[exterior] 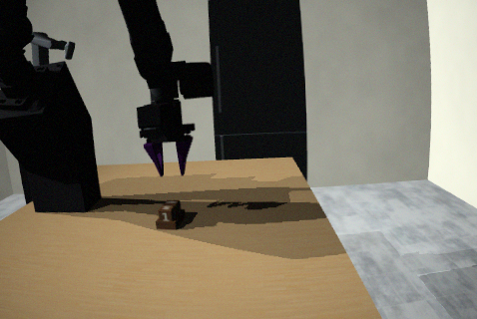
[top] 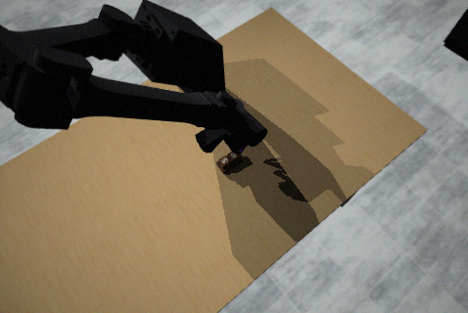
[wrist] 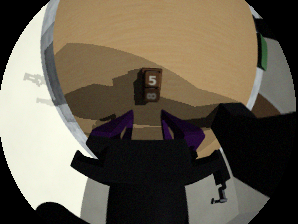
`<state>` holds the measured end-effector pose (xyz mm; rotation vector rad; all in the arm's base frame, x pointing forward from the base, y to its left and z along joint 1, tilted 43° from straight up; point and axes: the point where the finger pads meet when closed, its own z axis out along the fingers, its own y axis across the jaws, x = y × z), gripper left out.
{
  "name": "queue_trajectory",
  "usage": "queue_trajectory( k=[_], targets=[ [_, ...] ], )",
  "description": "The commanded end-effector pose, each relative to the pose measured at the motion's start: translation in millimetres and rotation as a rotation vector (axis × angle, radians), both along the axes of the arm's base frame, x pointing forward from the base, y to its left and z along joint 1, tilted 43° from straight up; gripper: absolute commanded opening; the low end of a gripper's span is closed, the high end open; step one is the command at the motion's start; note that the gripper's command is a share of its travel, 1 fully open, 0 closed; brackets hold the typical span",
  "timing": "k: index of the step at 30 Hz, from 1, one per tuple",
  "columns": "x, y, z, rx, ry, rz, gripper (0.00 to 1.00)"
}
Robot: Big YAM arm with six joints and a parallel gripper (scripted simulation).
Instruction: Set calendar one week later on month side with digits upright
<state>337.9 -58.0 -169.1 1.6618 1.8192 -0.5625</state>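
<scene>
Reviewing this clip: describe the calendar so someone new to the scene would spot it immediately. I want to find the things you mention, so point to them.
On the wooden table (top: 130,220) (exterior: 183,279) (wrist: 200,40), find the arm's purple-fingered jaws. Below them in the exterior view sits the small dark-brown calendar (top: 229,161) (exterior: 168,216) (wrist: 151,86). White digits on its cubes set it apart from the shadows around it.
</scene>
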Motion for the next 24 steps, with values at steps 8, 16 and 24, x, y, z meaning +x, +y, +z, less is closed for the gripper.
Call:
queue_trajectory(
  k=[8,16,24],
  targets=[
    [-9.1,9.4,7.4,-0.004,0.003,-0.035,0.45],
    [-6.1,10.3,10.4,-0.002,-0.007,-0.034,1.0],
    [-6.1,10.3,10.4,-0.002,-0.007,-0.034,1.0]
  ],
)
